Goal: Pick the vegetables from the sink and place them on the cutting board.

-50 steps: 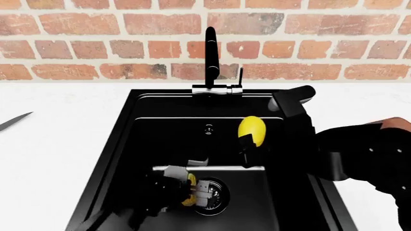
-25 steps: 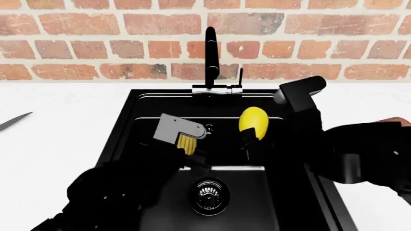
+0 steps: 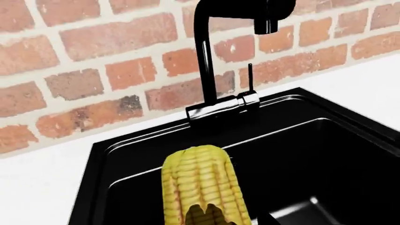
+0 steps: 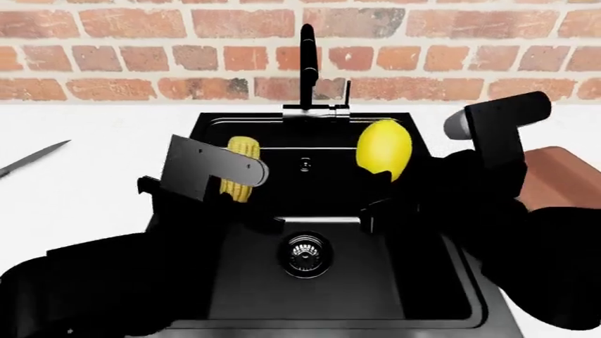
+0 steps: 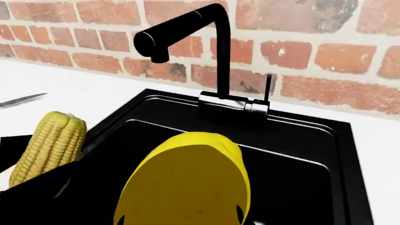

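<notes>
My left gripper (image 4: pixel 235 189) is shut on the ridged dull-yellow corn cob (image 4: pixel 241 169) and holds it upright above the black sink (image 4: pixel 193 144), at its left side; the cob shows at the bottom middle of the left wrist view (image 3: pixel 203 187). My right gripper (image 4: pixel 381 184) is shut on the smooth bright-yellow lemon-shaped oval (image 4: pixel 383 148), held above the sink's right side; it shows large at the bottom middle of the right wrist view (image 5: pixel 187 187), where the corn (image 5: pixel 50 145) also shows. A corner of the reddish-brown cutting board (image 4: pixel 554 172) shows at the far right, mostly hidden behind my right arm.
The tall black faucet (image 4: pixel 307 67) stands at the sink's back edge, before the brick wall. The round steel drain (image 4: pixel 305 253) lies in the basin below both grippers. A knife (image 4: pixel 33 158) lies on the white counter at far left.
Both arms have risen out of the basin. The left gripper lifted the corn from near the drain to above the rim. The lemon-shaped oval rose too. The view shifted, showing the board's corner.
</notes>
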